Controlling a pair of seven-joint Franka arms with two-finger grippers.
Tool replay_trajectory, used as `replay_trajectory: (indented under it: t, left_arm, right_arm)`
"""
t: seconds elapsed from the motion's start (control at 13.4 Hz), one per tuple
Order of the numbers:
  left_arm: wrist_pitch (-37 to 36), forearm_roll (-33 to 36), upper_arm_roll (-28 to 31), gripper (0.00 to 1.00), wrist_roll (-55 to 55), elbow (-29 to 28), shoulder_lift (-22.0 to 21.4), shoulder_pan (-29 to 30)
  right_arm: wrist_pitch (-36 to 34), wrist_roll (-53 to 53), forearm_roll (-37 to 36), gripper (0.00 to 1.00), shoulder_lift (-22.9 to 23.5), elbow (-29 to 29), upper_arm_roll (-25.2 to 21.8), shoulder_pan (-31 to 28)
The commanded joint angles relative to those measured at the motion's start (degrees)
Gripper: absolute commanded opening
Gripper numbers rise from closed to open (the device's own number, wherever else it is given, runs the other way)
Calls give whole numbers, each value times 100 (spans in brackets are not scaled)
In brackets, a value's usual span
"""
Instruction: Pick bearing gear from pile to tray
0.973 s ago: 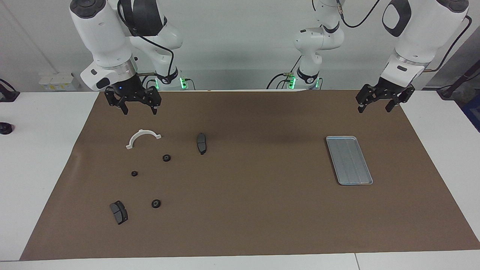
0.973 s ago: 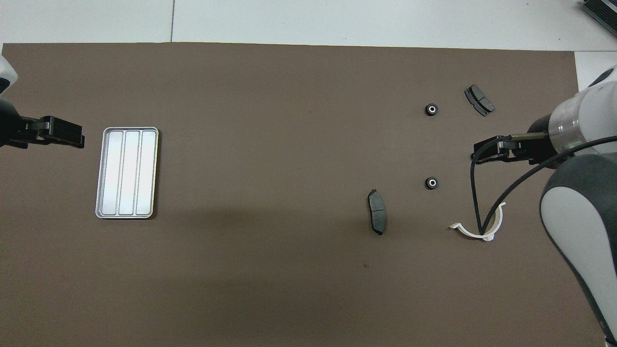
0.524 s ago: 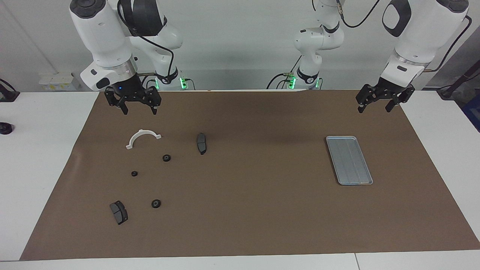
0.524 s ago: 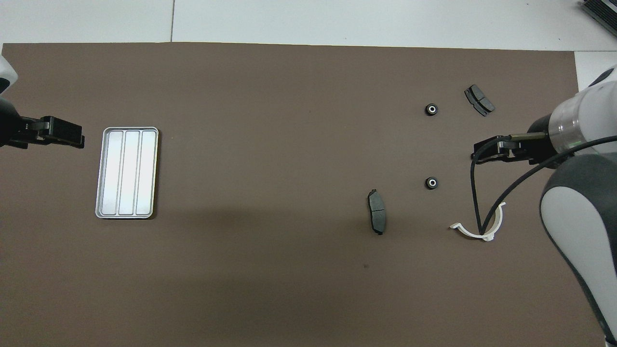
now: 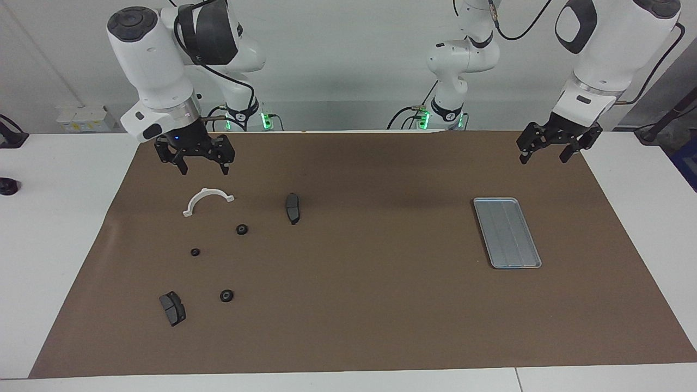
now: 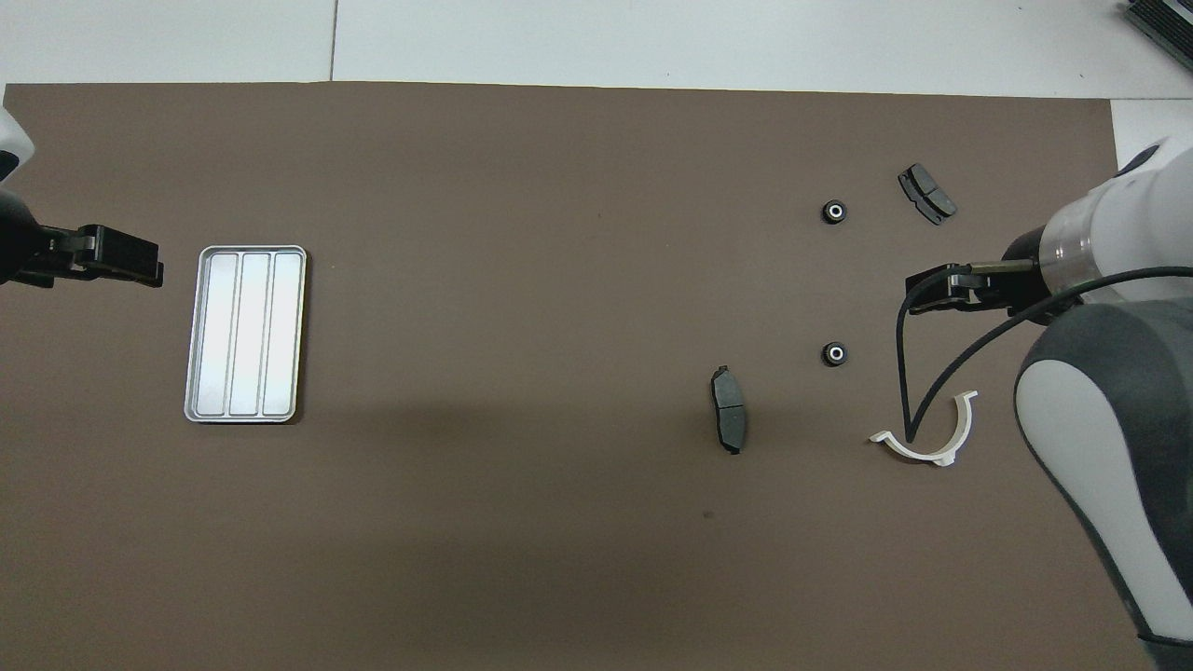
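Note:
The pile lies toward the right arm's end of the mat: a white half-ring bracket, two dark brake pads and three small black rings. My right gripper is open and empty, raised over the mat by the bracket. In the overhead view it covers one ring, while two rings show. The silver tray lies empty toward the left arm's end. My left gripper is open and empty, waiting over the mat near the tray.
A brown mat covers most of the white table. The right arm's black cable hangs over the bracket in the overhead view. A small dark object sits on the table edge outside the mat.
My right gripper has come down a little toward the white bracket and the pile. The left arm and all parts have not moved.

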Motion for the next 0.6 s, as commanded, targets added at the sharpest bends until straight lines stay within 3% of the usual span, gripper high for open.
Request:
replay_trajectory:
  t: [0.0, 0.52]
  left_arm:
    - [80, 26, -26, 100, -53, -224, -197, 62]
    - [80, 26, -26, 100, -53, -224, -197, 62]
  right_arm:
    - [633, -171, 122, 100, -221, -771, 19, -104]
    - [2207, -348, 122, 100, 129, -2012, 28, -78]
